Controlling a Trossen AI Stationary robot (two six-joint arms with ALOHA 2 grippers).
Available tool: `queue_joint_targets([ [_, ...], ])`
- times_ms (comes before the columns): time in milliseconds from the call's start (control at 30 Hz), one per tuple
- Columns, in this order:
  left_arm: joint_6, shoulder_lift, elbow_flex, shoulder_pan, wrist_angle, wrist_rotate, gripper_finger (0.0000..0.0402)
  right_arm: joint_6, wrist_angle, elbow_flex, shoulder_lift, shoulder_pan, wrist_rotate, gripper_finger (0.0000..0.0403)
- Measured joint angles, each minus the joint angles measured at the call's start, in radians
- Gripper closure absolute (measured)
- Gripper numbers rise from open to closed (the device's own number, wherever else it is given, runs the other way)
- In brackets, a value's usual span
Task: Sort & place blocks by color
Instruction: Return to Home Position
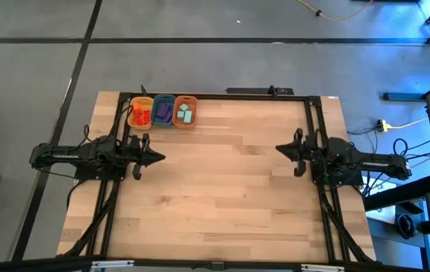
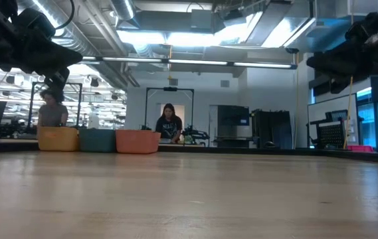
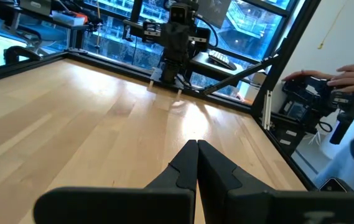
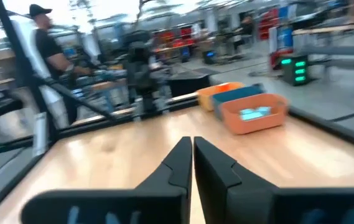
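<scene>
Overhead, high view: we find the blocks sorted into three tubs set side by side at the far edge of the table [image 1: 222,196], on the left arm's side.
Colours, high view: orange-red blocks [image 1: 140,116] lie in the yellow tub [image 1: 140,127], purple blocks [image 1: 163,112] in the blue tub [image 1: 163,125], and mint-teal blocks [image 1: 187,115] in the orange tub [image 1: 186,127].
Hands, high view: the left hand [image 1: 159,157] and the right hand [image 1: 281,149] point inward at each other from opposite sides. They are well apart, and neither touches a tub.
Long axis, high view: the pieces lie jumbled, but the purple bars slant roughly from lower left to upper right.
Low view: the three tubs stand in a row at the left. The blocks are hidden behind their walls, and both arms hang as dark masses at the upper corners. A person [image 2: 169,123] sits in the room beyond.
Left wrist view: its fingers are pressed together and hold nothing. The right arm stands across the table, and a person's hand rests on dark gear off to the side.
Right wrist view: its fingers are likewise pressed together and empty. The mint-teal blocks [image 4: 256,112] show pale inside the orange tub [image 4: 251,126].
Handling, our judgement: these are light, stiff, smooth plastic pieces, likely to skid or flip if nudged.
Grip, our judgement: we would pinch a bar at mid-length across its narrow faces, using the fingertips only.
</scene>
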Motion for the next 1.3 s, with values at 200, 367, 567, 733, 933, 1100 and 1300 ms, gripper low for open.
queue_joint_targets([
  [200, 0.0, 0.0, 0.0, 0.0, 0.0, 0.0, 0.0401, 0.0, -0.017, 0.0, 0.0, 0.0, -0.111, 0.0383],
  [367, 0.0, 0.0, 0.0, 0.0, 0.0, 0.0, 0.0401, 0.0, -0.016, 0.0, 0.0, 0.0, -0.109, 0.0383],
  [567, 0.0, 0.0, 0.0, 0.0, 0.0, 0.0, 0.0401, 0.0, -0.014, 0.0, 0.003, 0.0, -0.108, 0.0383],
  [733, 0.0, 0.0, 0.0, 0.0, 0.0, 0.0, 0.0401, 0.0, -0.014, 0.0, 0.003, 0.0, -0.108, 0.0383],
  [933, 0.0, 0.0, 0.0, 0.0, 0.0, 0.0, 0.0401, 0.0, -0.014, 0.0, 0.003, 0.0, -0.108, 0.0383],
  [1100, 0.0, 0.0, 0.0, 0.0, 0.0, 0.0, 0.0401, 0.0, -0.014, 0.0, 0.003, 0.0, -0.108, 0.0383],
  [1300, 0.0, 0.0, 0.0, 0.0, 0.0, 0.0, 0.0401, 0.0, -0.014, 0.0, 0.003, 0.0, -0.108, 0.0383],
])
